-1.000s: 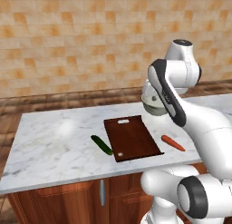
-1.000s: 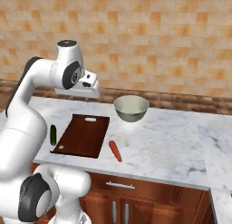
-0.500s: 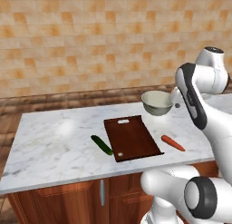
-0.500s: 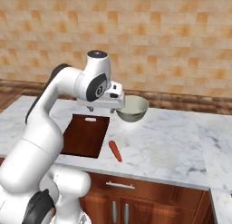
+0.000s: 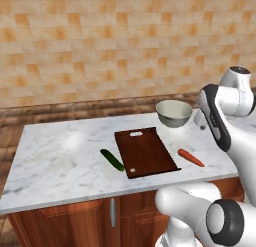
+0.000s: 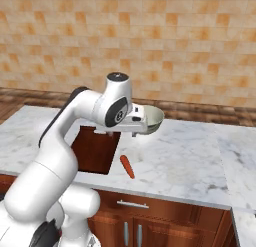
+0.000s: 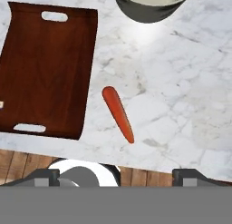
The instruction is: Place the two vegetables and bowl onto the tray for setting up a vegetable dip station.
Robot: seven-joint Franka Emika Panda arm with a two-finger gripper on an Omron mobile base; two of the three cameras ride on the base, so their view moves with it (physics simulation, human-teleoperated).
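The dark reddish-brown tray (image 5: 145,152) lies flat in the middle of the marble counter and holds nothing. Left of it lies the green cucumber (image 5: 112,159); the orange carrot (image 5: 191,157) lies to its right, near the front edge. The grey-green bowl (image 5: 174,113) stands behind the tray's right corner. My gripper (image 6: 117,134) hangs above the counter between tray and bowl, open and empty. In the hand view the fingertips (image 7: 47,175) stand wide apart, with the carrot (image 7: 118,113) just ahead, the tray (image 7: 45,69) to the left and the bowl (image 7: 149,5) at the top.
The marble counter (image 5: 60,156) has wide bare stretches left of the cucumber and right of the carrot (image 6: 127,166). Its front edge (image 7: 149,164) runs just below the carrot in the hand view. A brick wall (image 5: 100,51) stands behind the counter.
The arm has swung right, from over the tray's far end toward the carrot and bowl. The jaws have opened wider. The vegetables, bowl and tray lie where they were.
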